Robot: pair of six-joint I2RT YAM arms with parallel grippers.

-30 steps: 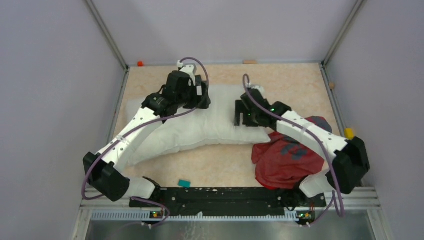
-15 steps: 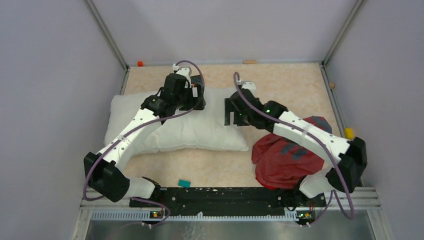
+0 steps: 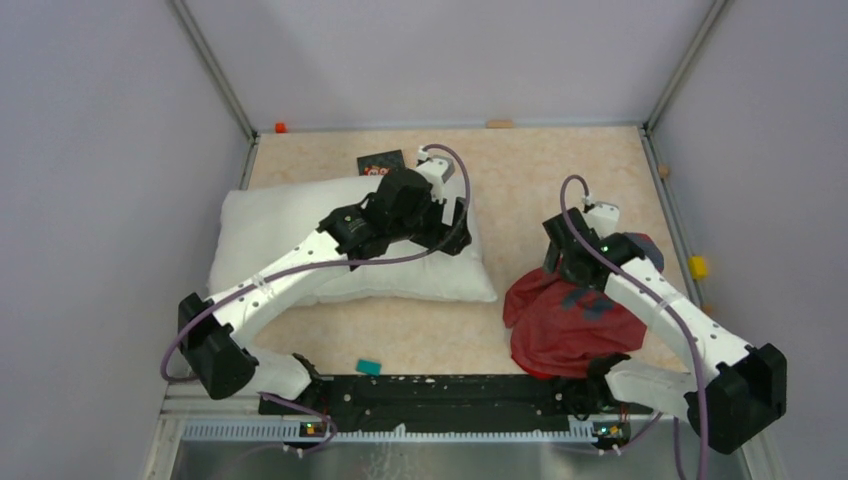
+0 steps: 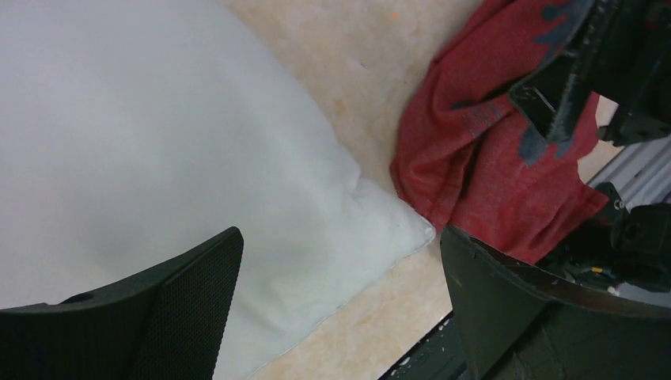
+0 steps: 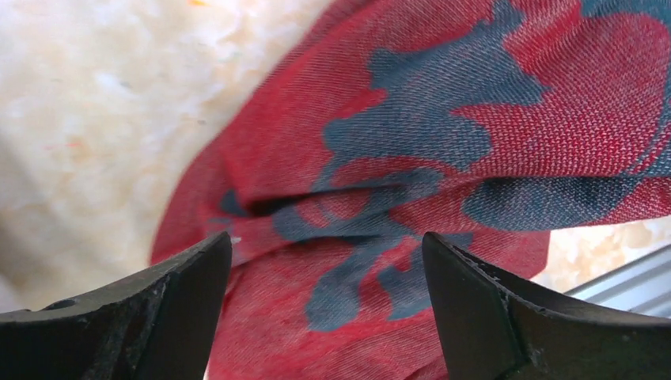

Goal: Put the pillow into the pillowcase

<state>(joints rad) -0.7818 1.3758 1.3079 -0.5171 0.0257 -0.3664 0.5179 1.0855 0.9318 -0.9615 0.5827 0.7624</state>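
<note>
You have both pincers spread wide and holding nothing: your left gripper (image 4: 340, 257) hangs over the right end of the white pillow (image 3: 280, 225), which lies flat on the table (image 3: 560, 160), and your right gripper (image 5: 324, 265) hangs above the crumpled red pillowcase (image 3: 570, 330) just beside the pillow's near right corner.

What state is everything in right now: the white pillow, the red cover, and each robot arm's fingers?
pillow: lying flat on the table, outside the pillowcase, not gripped.
pillowcase: crumpled in a heap beside the pillow's corner, not gripped.
left fingers: open, above the pillow, holding nothing.
right fingers: open, above the pillowcase, holding nothing.
</note>
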